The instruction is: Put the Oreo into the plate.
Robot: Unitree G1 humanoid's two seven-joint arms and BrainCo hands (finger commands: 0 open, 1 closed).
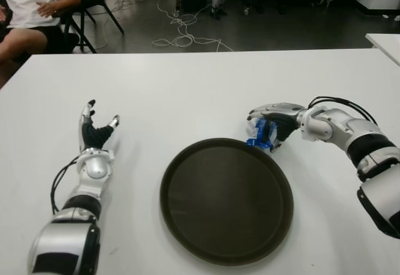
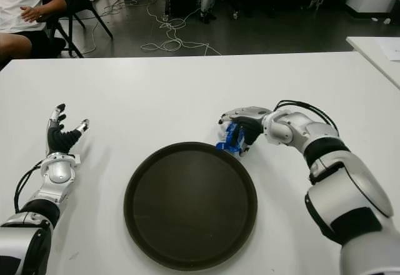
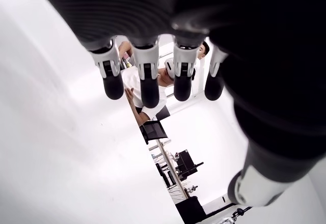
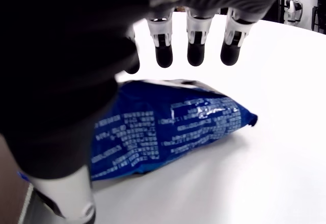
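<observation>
**One blue packet at the plate's rim, under the right hand**

Two hands show on the white table [image 1: 206,94], which runs wide and bare toward its far edge; the near left and the far middle lie open. A second white tabletop [image 1: 386,42] shows its corner at the far right, apart from the main one.

Near the middle sits the plate [image 1: 226,200], round, dark brown and shallow, with a raised rim. Its near edge comes close to the table's front edge.

The Oreo [image 4: 168,132] is a glossy blue packet with small white print, crimped at its end, lying on the table just beyond the plate's far right rim, outside it. The right hand [image 1: 270,125] arches over it; in the right wrist view the fingers [image 4: 196,51] hang extended above the packet with the thumb down at its side, not closed round it. Whether any finger touches the wrapper cannot be told.

The left hand [image 1: 94,132] shows well to the left of the plate, fingers spread and upward, holding nothing.

Beyond the table, a seated person [image 1: 28,12] is at the far left beside a dark chair [image 1: 94,0], with loose cables [image 1: 184,31] on the floor.
</observation>
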